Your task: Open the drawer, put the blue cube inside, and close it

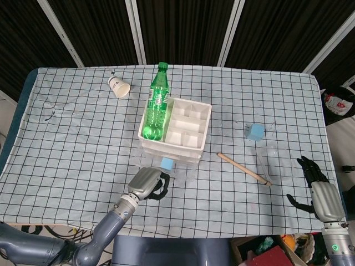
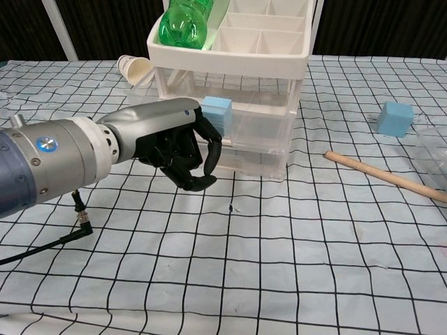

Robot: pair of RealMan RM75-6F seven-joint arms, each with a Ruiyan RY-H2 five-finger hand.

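A blue cube (image 2: 218,112) sits inside the clear drawer (image 2: 251,125); a second cube (image 1: 255,132) lies well right, near a stick (image 1: 243,168); a green bottle (image 1: 156,108) fills the top tray; left hand (image 2: 183,148) hovers before the drawer, fingers curled, empty; right hand (image 1: 321,194) open

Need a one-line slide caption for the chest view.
Left hand at the front of the clear drawer unit, a blue cube already inside the middle drawer.
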